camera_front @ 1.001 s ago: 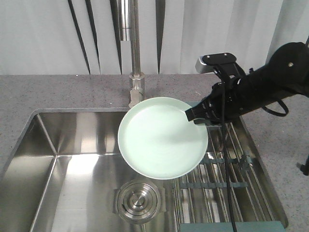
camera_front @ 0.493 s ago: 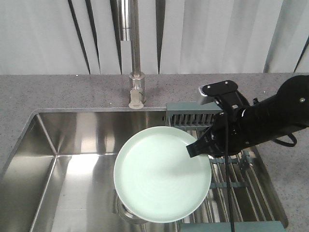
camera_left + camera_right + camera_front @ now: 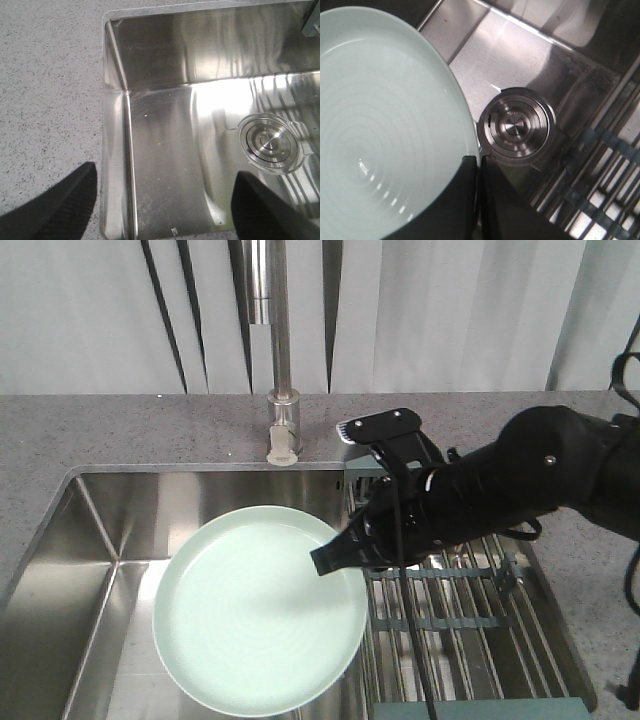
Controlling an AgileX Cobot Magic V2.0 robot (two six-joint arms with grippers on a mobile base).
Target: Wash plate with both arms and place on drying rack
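The pale mint-green plate (image 3: 255,608) hangs over the middle of the steel sink, face up and a little tilted. It fills the left of the right wrist view (image 3: 380,125). My right gripper (image 3: 328,558) is shut on the plate's right rim, one finger above and one below (image 3: 479,165). The black right arm (image 3: 520,480) reaches in from the right above the drying rack (image 3: 450,610), which lies across the sink's right end. My left gripper (image 3: 162,200) is open and empty above the sink's left front corner; the left arm does not show in the front view.
The steel sink (image 3: 110,540) has a round drain (image 3: 516,125), also in the left wrist view (image 3: 269,143), hidden under the plate in the front view. A tall faucet (image 3: 280,350) stands behind the sink. Grey speckled counter (image 3: 45,90) surrounds it.
My right gripper has carried the plate to the left, from beside the faucet and rack to over the middle of the sink. The drain is now covered by the plate.
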